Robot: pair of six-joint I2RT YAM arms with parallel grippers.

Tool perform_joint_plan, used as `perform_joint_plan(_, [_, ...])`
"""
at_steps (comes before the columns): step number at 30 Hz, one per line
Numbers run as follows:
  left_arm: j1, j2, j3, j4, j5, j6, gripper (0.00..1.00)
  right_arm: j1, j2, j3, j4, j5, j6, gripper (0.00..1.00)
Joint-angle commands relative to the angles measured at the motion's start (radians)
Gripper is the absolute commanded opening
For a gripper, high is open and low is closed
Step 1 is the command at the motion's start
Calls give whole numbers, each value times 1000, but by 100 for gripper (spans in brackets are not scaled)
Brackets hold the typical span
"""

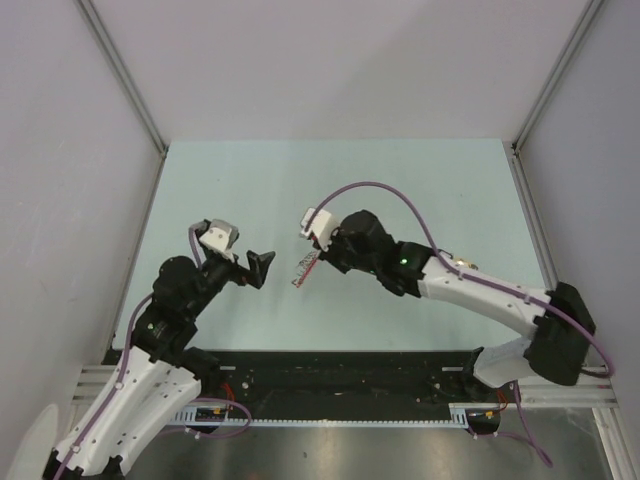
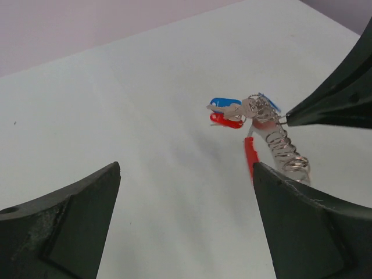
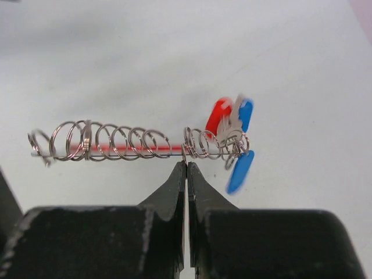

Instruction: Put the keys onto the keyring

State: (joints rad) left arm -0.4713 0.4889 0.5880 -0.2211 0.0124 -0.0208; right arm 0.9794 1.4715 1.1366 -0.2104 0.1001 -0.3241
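My right gripper is shut on one ring of the keyring, a row of several small metal rings along a thin wire with a red piece behind. It is held above the table. Keys hang at its right end: a blue-headed one, a second blue one and a red-headed one. No yellow key shows, but a grey-beige piece does, among the red and blue keys. In the top view the keyring hangs between the two grippers. My left gripper is open and empty, just short of the keyring and keys.
The right gripper's black fingertip reaches in from the right of the left wrist view. The pale green table has white walls on three sides and a black rail along its near edge.
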Motion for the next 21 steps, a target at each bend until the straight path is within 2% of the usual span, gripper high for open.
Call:
perform_joint_plan(1, [3,60,93,77,243,107,100,-47,-200,-89,89,-199,-13,0])
perform_joint_plan(3, [3,83,117,83,318,113,100,-88,-276,-118,129,-314,-1,0])
perform_joint_plan(8, [2,152,187,115,455,133,98,-130,-352,-166,140,-450,0,0])
perform_joint_plan(17, [-1,281,250,147,655,120,97,-127,-359,-196,164,-479,-13,0])
perform_joint_plan(21, [-18,336,251,147,667,140,89,-127,-340,-199,167,-513,-16,0])
